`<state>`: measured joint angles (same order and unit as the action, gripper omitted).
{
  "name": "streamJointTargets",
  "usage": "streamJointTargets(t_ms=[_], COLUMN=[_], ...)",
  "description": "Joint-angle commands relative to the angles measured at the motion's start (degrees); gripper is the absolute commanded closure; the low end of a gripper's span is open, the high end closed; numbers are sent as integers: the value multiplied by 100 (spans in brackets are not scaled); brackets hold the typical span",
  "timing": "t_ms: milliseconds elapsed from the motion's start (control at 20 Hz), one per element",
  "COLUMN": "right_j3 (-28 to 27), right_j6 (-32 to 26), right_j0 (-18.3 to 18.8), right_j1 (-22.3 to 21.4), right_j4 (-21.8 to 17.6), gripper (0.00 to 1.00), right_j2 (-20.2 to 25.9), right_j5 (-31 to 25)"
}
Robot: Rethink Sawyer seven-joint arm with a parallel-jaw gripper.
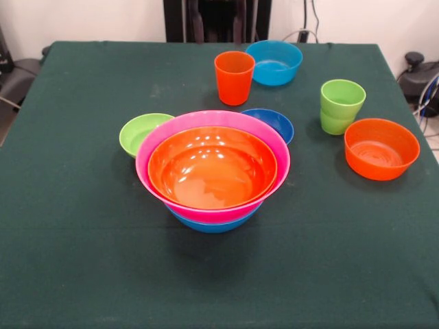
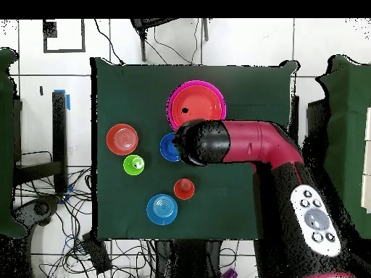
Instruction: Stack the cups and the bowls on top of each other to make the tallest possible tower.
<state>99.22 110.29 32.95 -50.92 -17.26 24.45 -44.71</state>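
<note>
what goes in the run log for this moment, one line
tower: orange in pink in blue bowl | green cups: nested | orange cup: loose | arm: over table

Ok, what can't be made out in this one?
Tool: front view, only the fingers show at the top edge; overhead, under the arm.
Small lime green bowl: overhead, covered by the arm.
Dark blue bowl: front, partly behind the tower; overhead, partly under the arm.
Tower's blue bowl: only a sliver shows, front.

Red and black arm [image 2: 246, 145] bent, reaching over the table
</note>
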Motion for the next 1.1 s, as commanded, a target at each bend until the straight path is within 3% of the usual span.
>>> streamJointTargets(t_ms=[50,200,900,1100], right_j3=[1643,1973,2412,2461], right_j6=[-414,-547,-734,-571], right_j0=[226,348,658,686], right_j1=[-1375,-1619,-1851,-1621], right_j4=[375,508,468,218], gripper=[0,0,0,0], right_j2=[-49,24,229,229], right_j5=[-210,-94,57,381])
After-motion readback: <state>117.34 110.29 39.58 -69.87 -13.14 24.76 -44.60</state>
